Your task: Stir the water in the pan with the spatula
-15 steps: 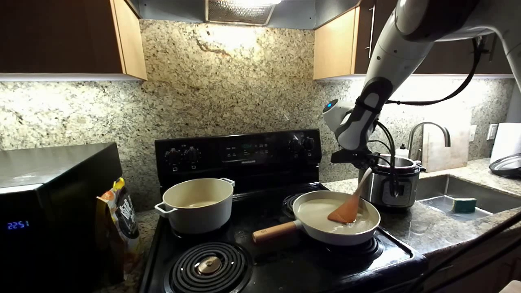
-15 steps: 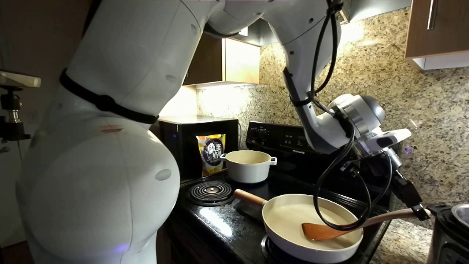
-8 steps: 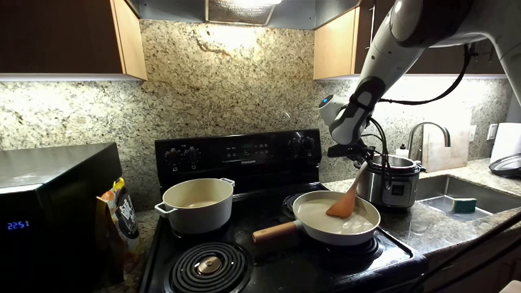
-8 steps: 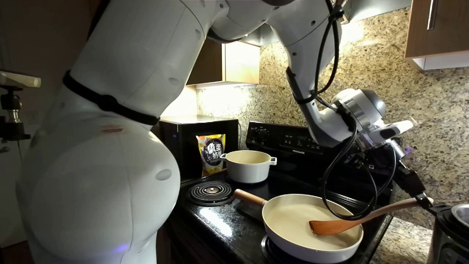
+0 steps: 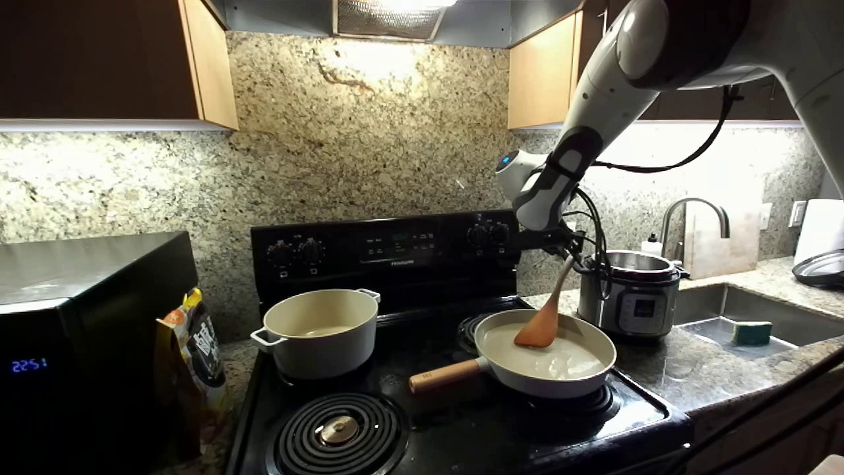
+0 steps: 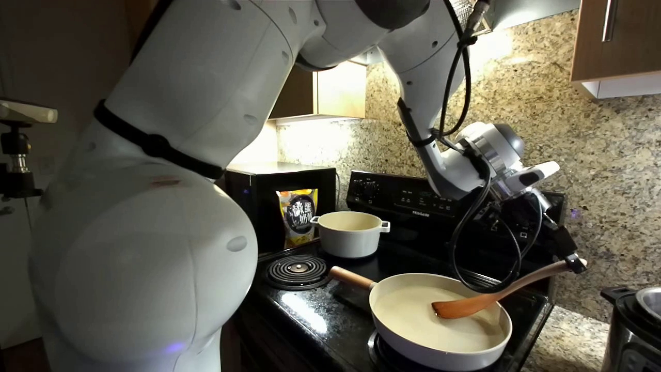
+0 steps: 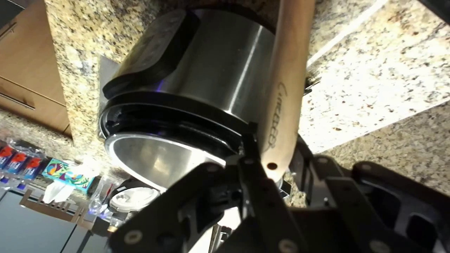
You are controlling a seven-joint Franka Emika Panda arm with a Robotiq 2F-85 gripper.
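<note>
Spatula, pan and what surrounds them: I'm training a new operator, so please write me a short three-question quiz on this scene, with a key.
1. Multiple choice: where is the blade of the spatula?
A) in the deep pot
B) on the counter
C) in the pan

2. True or false: the pincer grips the spatula near the end of its handle.

3. Fill the gap: in an exterior view, the sponge sits in the ____.

Key: 1. C; 2. true; 3. sink.

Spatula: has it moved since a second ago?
Yes: in an exterior view, against the unmoved pan, the spatula has shifted leftward and toward the control panel.
</note>
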